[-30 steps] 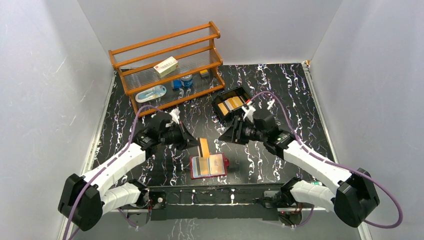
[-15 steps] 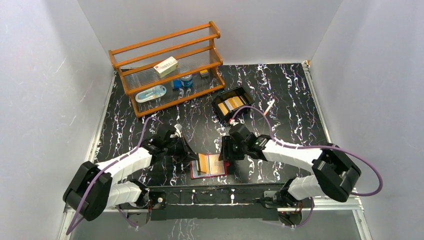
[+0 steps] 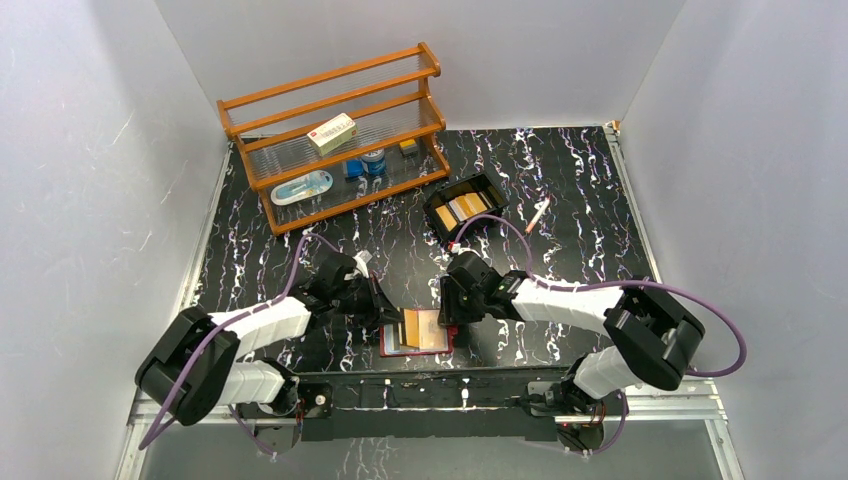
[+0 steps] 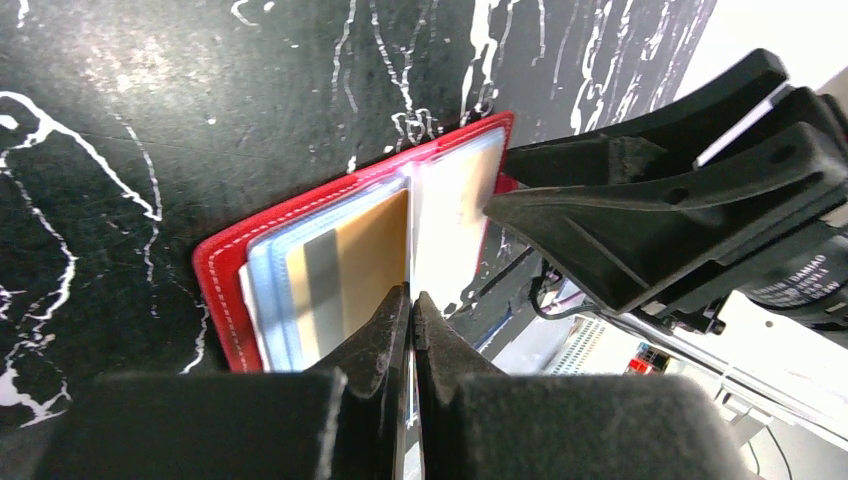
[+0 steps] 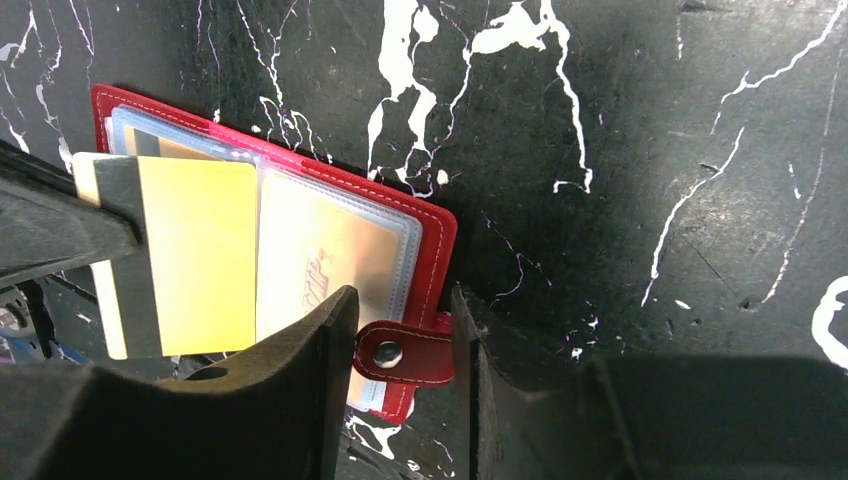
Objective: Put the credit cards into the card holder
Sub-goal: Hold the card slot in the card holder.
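Partway: your left gripper [image 4: 410, 296] pinches a gold card [image 5: 195, 250] over the open card holder [image 5: 436, 236], unseated; your right gripper [image 5: 400, 300] straddles its tab [image 5: 402, 353], grip unclear; other cards [image 3: 465, 207] wait in the tray [image 3: 432, 215].

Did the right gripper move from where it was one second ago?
Yes. The right gripper came toward the near edge, away from the black tray, down to the snap tab of the red wallet.

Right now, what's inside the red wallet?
Its clear sleeves; the right one holds a pale card. A gold card, pinched by the left gripper, stands over the wallet; another gold card, with a grey stripe, shows in the left sleeve.
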{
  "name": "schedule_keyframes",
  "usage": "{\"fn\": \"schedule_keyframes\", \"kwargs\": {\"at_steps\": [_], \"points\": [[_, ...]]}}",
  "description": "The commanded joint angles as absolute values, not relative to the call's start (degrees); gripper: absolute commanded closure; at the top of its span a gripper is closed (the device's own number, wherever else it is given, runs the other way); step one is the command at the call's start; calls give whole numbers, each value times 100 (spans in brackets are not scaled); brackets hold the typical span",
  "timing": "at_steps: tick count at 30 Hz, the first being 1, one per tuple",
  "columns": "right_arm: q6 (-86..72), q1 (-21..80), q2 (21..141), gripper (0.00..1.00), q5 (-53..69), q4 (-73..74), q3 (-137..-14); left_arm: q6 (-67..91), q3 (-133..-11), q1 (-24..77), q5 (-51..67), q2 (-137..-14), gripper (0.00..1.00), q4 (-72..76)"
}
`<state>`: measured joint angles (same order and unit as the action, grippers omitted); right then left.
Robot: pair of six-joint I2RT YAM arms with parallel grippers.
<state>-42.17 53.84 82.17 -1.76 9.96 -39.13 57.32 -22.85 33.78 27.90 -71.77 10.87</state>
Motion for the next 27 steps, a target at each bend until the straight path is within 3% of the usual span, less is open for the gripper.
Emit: {"fn": "schedule_keyframes", "kwargs": {"at_steps": [1,27], "points": [[-4206,5453,8323,54,-308,984,-3974,5642,-2132,3411,2901,-7316,100,1403],[-4301,5495,8305,62,-336,932,-3887,5773,-2287,3498,2997,-7064,100,1445]]}}
